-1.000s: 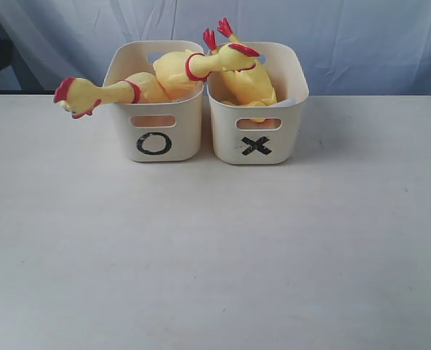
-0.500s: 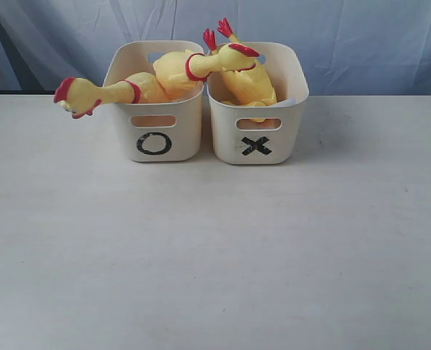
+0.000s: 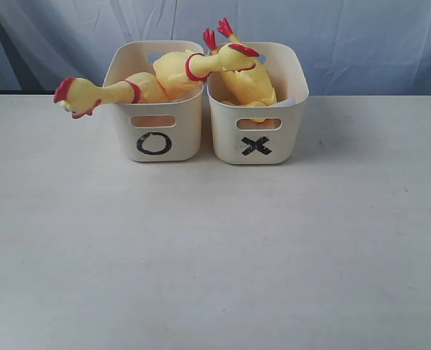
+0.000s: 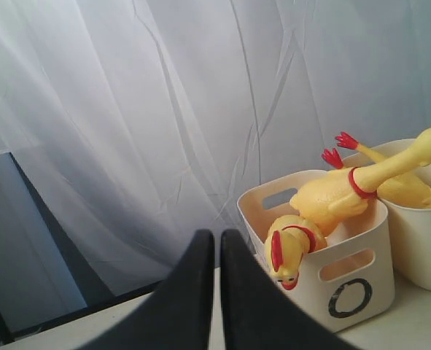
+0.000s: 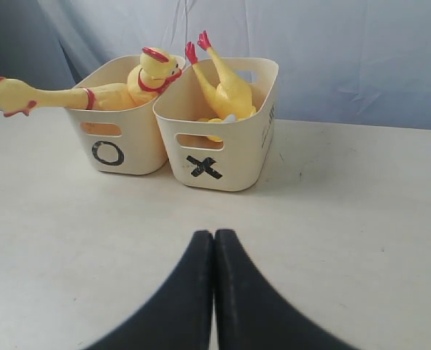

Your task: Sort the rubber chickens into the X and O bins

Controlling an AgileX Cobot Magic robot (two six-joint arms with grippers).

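Side by side at twelve o'clock on the pale table [image 3: 215,255], the cream O bin [image 3: 180,138] stands at nine o'clock of the X bin [image 3: 288,135]. In the O bin are two yellow, red-combed toys: the first chicken [image 3: 91,93] hangs its head out toward nine o'clock, and the second chicken [image 3: 193,67] stretches its neck over the X bin, where the third chicken [image 3: 250,87] lies red feet up. The left gripper [image 4: 216,240] and right gripper [image 5: 214,239] are both pressed together, empty.
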